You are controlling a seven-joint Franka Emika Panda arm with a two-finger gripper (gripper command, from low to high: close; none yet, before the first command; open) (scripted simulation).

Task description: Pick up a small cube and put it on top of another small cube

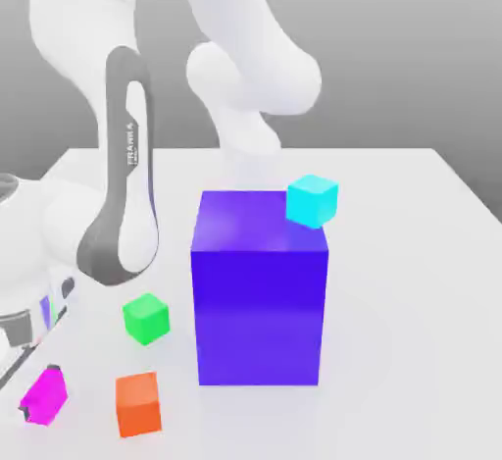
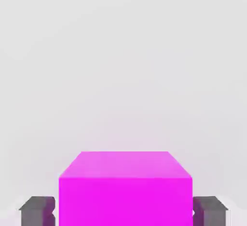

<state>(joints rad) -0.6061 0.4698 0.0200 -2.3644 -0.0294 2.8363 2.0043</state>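
Sitting between the gripper (image 2: 123, 210) fingers (image 2: 37, 210): the magenta cube (image 2: 124, 191), clamped.

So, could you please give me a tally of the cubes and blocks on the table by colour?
Magenta small cube, between the fingers: 1
Green small cube: 1
Orange small cube: 1
Cyan small cube: 1
Big purple-blue block: 1
Total: 5
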